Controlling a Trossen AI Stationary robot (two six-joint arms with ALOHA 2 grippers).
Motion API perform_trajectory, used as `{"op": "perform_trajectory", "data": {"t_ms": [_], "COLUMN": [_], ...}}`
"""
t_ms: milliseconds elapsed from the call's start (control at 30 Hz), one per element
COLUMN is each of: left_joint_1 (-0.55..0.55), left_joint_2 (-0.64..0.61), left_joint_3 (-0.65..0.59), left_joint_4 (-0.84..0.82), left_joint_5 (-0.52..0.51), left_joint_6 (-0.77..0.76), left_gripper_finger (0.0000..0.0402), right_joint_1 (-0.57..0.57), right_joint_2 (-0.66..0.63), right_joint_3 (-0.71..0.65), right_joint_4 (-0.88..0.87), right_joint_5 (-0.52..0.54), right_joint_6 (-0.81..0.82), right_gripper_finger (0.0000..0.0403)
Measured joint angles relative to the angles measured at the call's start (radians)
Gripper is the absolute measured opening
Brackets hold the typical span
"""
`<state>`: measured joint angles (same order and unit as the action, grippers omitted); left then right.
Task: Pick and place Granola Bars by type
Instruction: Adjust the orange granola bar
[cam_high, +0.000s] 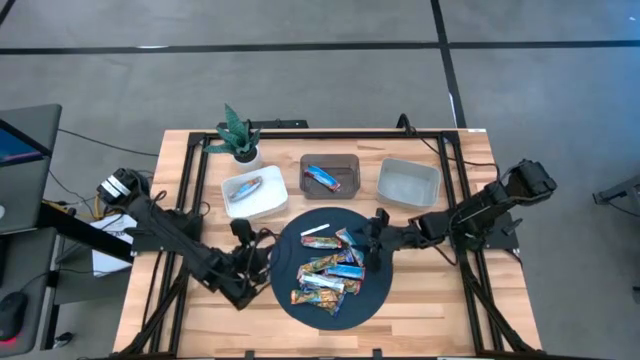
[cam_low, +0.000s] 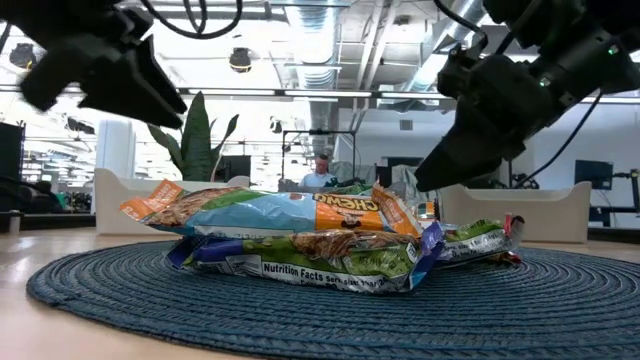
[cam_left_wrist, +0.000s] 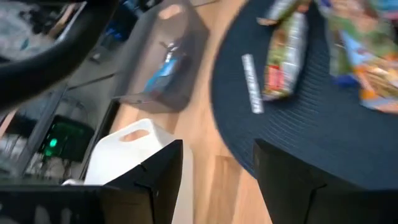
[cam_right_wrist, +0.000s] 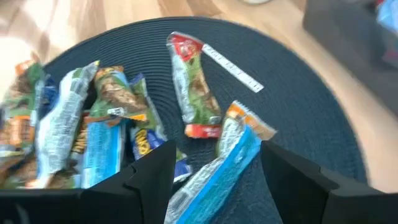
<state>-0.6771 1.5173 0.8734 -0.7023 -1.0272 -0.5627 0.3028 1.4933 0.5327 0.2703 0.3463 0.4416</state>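
Several granola bars (cam_high: 330, 272) in blue, orange and green wrappers lie piled on a round dark blue mat (cam_high: 300, 300). A thin white strip (cam_high: 315, 230) rests on the mat's far part. My right gripper (cam_high: 372, 240) hangs open over the right side of the pile. In its wrist view (cam_right_wrist: 217, 149) a blue bar (cam_right_wrist: 217, 174) lies below, between the fingers, and a green-and-red bar (cam_right_wrist: 193, 93) lies beyond. In the low view its fingers (cam_low: 440, 165) stay above the bars. My left gripper (cam_high: 255, 250) is open at the mat's left edge, over bare wood (cam_left_wrist: 217, 149).
Along the far side stand a white tray (cam_high: 270, 205) holding one bar (cam_high: 248, 187), a dark tray (cam_high: 345, 162) holding a blue bar (cam_high: 322, 177), and a pale grey tray (cam_high: 408, 183). A potted plant (cam_high: 238, 135) sits behind the white tray. Bare wood surrounds the mat.
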Motion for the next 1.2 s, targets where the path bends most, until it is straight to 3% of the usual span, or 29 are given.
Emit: {"op": "perform_trajectory", "data": {"t_ms": [167,567,833,1033,1200], "left_joint_1": [-0.031,-0.021,-0.006,-0.006,-0.006], "left_joint_2": [0.0,0.0,0.001,0.002,0.002], "left_joint_3": [-0.006,-0.006,-0.006,-0.006,-0.006], "left_joint_4": [0.005,0.105,0.119,0.118,0.118], "left_joint_5": [-0.015,-0.013,-0.005,-0.004,0.003], "left_joint_6": [0.007,0.104,0.126,0.126,0.126], "left_gripper_finger": [0.0188,0.0187,0.0187,0.0188,0.0188], "right_joint_1": [-0.013,0.076,0.082,0.078,0.075], "right_joint_2": [0.0,0.0,0.008,0.197,0.293], "right_joint_3": [0.0,0.001,0.029,0.143,0.274], "right_joint_4": [-0.002,0.211,0.262,0.258,0.105], "right_joint_5": [-0.008,-0.066,-0.193,-0.242,-0.189], "right_joint_6": [0.018,-0.384,-0.536,-0.631,-0.687], "right_gripper_finger": [0.0225,0.0225,0.0225,0.0225,0.0225]}}
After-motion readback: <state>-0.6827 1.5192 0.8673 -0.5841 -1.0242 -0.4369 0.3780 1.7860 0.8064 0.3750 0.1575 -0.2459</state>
